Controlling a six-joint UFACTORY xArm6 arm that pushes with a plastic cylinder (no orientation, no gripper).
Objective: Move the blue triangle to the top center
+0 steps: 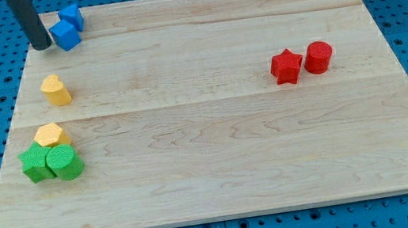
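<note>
Two blue blocks sit touching at the board's top left corner. The nearer one [65, 35] looks like a cube. The one behind it [72, 17] is angular and partly hidden; it may be the blue triangle, but I cannot tell its shape for sure. My tip [42, 46] rests on the board just left of the nearer blue block, touching it or almost touching it. The dark rod slants up to the view's top left.
The wooden board [221, 175] lies on a blue pegboard. A yellow block [56, 90] and a yellow hexagon [51, 135] sit on the left side, with a green block [35, 164] and a green cylinder [64, 162] below them. A red star [286, 66] and a red cylinder [318, 57] sit on the right.
</note>
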